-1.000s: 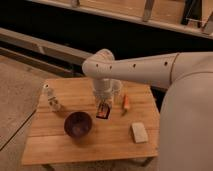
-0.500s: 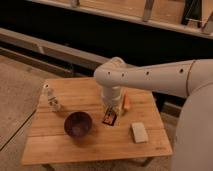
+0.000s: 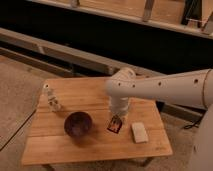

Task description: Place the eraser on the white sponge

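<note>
The eraser (image 3: 115,124), a small black block with orange-red and white marks, hangs tilted well above the wooden table (image 3: 60,147). My gripper (image 3: 117,118) is shut on its upper end, below the white wrist. The large white arm (image 3: 160,90) reaches in from the right. The white sponge (image 3: 139,132), a cream slab, lies flat on the table a short way to the right of the eraser and slightly nearer the front edge. The eraser and the sponge are apart.
A dark purple bowl (image 3: 78,123) stands left of the eraser. A small bottle-like object (image 3: 51,99) stands near the table's left edge. Bare floor lies to the left, and a long dark ledge runs behind the table.
The arm has carried the eraser to the right and toward the front of the table, away from the bowl and closer to the white sponge. The sponge and the bowl have not moved.
</note>
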Controlling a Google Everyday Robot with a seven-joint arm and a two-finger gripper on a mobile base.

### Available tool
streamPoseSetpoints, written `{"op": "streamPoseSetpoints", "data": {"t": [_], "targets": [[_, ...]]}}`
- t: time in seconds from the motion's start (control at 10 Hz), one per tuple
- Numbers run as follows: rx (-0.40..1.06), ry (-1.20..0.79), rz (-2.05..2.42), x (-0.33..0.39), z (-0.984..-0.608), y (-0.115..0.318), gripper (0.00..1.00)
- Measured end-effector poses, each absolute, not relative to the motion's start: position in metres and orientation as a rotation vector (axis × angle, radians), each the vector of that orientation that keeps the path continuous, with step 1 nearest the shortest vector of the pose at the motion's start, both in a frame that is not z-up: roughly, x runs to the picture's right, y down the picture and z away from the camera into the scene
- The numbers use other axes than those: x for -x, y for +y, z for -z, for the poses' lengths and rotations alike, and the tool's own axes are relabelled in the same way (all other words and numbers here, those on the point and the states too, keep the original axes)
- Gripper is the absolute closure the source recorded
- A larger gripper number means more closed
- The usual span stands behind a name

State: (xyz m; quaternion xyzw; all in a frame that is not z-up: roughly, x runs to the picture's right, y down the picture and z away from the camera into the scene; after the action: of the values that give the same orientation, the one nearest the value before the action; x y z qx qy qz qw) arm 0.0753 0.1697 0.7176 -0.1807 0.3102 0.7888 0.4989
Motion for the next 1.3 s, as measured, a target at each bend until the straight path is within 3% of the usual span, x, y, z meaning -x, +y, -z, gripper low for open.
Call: {"op": "streamPoseSetpoints", "data": {"t": [0.4, 1.3], "targets": [[0.43, 0.791, -1.933, -0.086, -0.721, 0.193, 1.0], [0.454, 0.816, -2.043, -0.132, -0.747, 0.198, 1.0]]}}
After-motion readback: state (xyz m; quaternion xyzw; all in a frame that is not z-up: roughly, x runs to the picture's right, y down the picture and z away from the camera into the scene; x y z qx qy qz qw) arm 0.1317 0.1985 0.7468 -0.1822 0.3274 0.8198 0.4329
